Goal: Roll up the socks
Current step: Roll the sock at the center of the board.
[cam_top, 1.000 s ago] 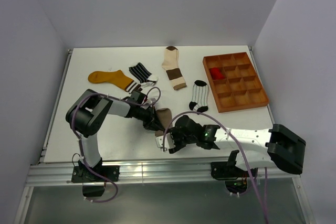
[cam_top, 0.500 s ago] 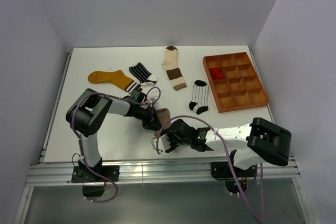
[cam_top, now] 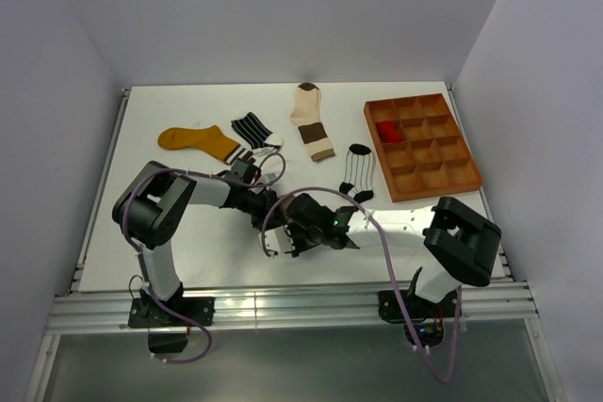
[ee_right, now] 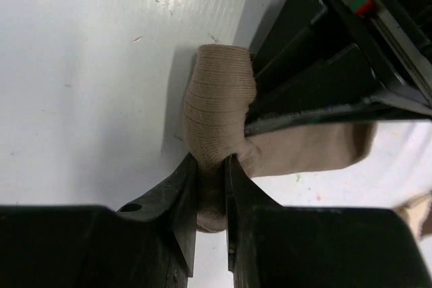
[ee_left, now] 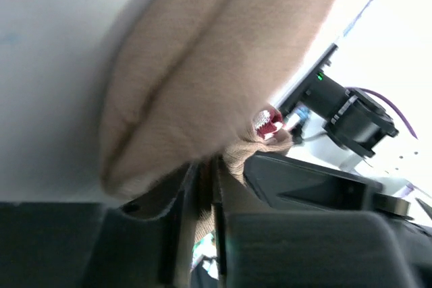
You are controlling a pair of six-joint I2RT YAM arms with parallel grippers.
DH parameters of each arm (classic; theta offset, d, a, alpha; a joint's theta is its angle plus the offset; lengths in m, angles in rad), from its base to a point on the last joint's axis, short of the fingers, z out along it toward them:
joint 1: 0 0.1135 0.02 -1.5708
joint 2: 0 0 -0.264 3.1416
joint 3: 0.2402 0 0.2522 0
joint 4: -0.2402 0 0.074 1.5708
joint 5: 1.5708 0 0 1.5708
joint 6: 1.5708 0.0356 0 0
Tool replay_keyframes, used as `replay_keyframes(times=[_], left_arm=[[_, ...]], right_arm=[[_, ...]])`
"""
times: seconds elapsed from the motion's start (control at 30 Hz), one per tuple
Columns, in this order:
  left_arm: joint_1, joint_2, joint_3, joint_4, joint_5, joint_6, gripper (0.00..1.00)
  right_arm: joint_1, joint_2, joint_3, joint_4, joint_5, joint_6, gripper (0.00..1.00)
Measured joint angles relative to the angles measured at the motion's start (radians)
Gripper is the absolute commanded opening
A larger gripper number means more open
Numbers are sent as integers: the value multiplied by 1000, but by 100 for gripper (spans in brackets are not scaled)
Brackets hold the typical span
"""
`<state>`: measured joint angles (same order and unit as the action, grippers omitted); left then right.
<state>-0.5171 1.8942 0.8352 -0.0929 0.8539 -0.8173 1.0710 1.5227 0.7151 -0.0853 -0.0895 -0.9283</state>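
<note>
- The flat white table [cam_top: 188, 105] carries everything; both arms are bolted at its near edge.
- The black-and-white right arm [cam_top: 462, 242] reaches left across the near part of the table. The left arm [cam_top: 155, 214] reaches right to meet it near the middle.
- A brown wooden tray [cam_top: 438, 191] with square compartments lies at the far right of the table.
- A mustard yellow fabric sock [cam_top: 198, 141] lies flat at the far left.
- A cream-and-brown sock [cam_top: 310, 120] lies flat at the far middle.
- The soft taupe sock [ee_right: 216, 126] sits on the near middle of the table, between the two wrists. One end is rolled into a thick bundle, and the rest lies flat towards the left arm.
- A white pinstriped sock [cam_top: 357, 171] lies just left of the tray.
- A black-and-white striped sock [cam_top: 252, 129] lies beside the mustard one's cuff.
- The right gripper [ee_right: 210, 166] has its jaws drawn narrow, pinching the rolled end of the taupe sock.
- The left gripper [ee_left: 206, 180] has its jaws almost together, with taupe fabric caught in the slit between them.
- A red sock [cam_top: 386, 130] is bundled in a compartment on the tray's left side.
</note>
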Motion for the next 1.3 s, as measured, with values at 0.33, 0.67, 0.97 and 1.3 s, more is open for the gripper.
replay_keyframes(times=[0.33,0.67,0.97,1.3], left_arm=[[3,-170,-61,29,-222,12,44],[20,-319,-178,119,-473,8,40],[29,-560,-391,177,-656,-14,14],[-16,-1084,-700,294,-735,-60,7]], right_arm=[[-116,98,210,-331,-199,18,9],[-159,222,385,-575,-323,-7,8],[-174,432,640,-886,-437,-37,9],[-235,669,899,-1165,-570,-22,10]])
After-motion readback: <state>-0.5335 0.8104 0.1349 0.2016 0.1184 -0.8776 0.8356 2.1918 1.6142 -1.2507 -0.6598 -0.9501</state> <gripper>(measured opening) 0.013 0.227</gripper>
